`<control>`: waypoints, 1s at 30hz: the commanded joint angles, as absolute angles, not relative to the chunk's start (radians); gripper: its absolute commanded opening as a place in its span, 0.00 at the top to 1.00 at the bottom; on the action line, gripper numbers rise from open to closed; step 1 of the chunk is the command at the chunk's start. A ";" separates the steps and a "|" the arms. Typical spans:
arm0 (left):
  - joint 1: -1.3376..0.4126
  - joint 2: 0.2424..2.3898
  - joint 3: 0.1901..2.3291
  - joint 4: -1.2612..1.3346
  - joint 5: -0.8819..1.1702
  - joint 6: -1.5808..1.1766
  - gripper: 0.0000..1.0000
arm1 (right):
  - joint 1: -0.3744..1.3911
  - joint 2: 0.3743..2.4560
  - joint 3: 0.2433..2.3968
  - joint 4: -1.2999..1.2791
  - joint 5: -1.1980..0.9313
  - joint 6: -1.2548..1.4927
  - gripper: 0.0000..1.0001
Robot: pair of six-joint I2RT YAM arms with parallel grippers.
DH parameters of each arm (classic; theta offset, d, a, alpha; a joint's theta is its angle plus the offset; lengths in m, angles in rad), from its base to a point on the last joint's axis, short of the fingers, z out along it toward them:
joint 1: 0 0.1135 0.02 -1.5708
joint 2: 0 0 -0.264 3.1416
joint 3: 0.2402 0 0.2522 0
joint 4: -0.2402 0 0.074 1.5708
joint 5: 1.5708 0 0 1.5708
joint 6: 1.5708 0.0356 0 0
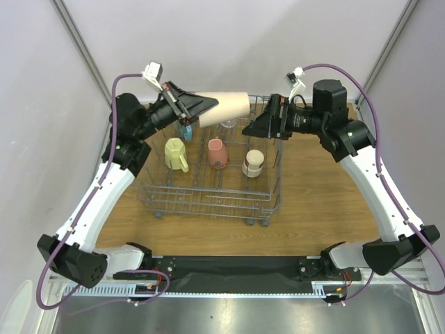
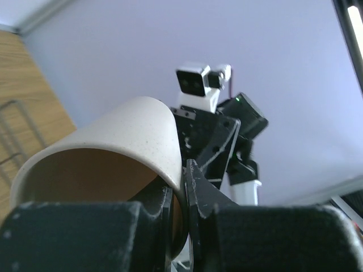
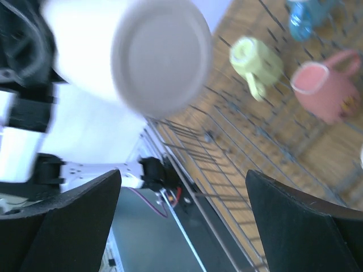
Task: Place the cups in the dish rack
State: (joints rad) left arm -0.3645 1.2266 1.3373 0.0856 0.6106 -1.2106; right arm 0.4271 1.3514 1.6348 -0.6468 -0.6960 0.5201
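My left gripper is shut on the rim of a beige cup, holding it on its side above the back of the dish rack. In the left wrist view one finger sits inside the cup and one outside, pinching its wall at the left gripper. My right gripper is open and empty, just right of the cup's base. The right wrist view shows that base above the open right gripper. In the rack stand a pale yellow cup, a salmon pink cup and a cream-and-brown cup.
A blue cup and a clear glass sit in the rack's back row, under the held cup. The rack stands on a wooden tabletop, with grey walls close behind and on both sides. Rack wires run below the right gripper.
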 commanded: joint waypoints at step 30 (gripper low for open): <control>-0.445 1.328 1.281 0.601 0.672 -1.539 1.00 | 0.368 1.371 1.536 0.048 -0.798 0.980 0.13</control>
State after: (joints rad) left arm -0.4385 1.3228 1.2713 0.5186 0.6601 -1.5188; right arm 0.3584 1.3724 1.5330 -0.0090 -0.8005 0.9718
